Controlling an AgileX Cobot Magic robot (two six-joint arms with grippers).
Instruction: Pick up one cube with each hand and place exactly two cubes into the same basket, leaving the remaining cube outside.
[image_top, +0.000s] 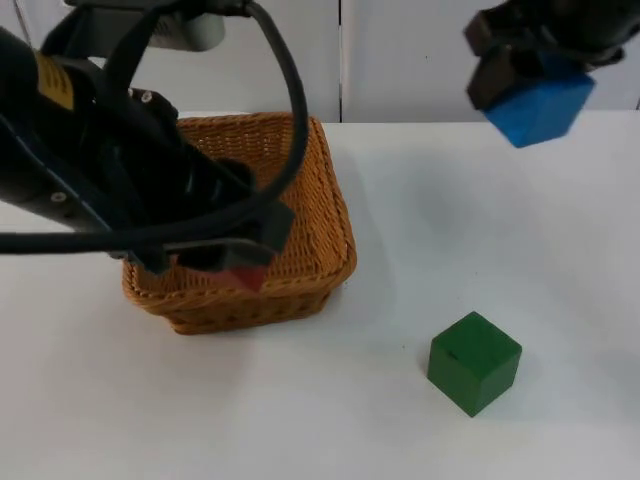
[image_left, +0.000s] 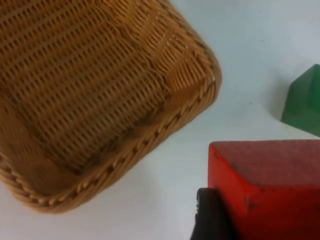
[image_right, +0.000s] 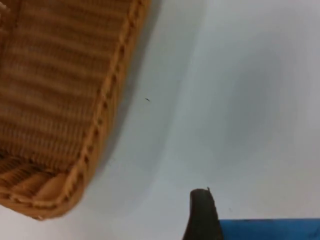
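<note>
The basket (image_top: 320, 215) is woven wicker, ribbed and rough, with a braided rim. The red cube (image_left: 270, 185), blue cube (image_top: 540, 108) and green cube (image_top: 474, 361) look matt and smooth, the red one lightly speckled with scuffs. The white table (image_top: 500, 220) is smooth with a faint sheen.

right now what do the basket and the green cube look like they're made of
The basket looks like woven wicker or rattan, tan with a braided rim and ribbed weave. The green cube has smooth matte faces with crisp edges, probably painted wood or plastic; the look leaves that open.
</note>
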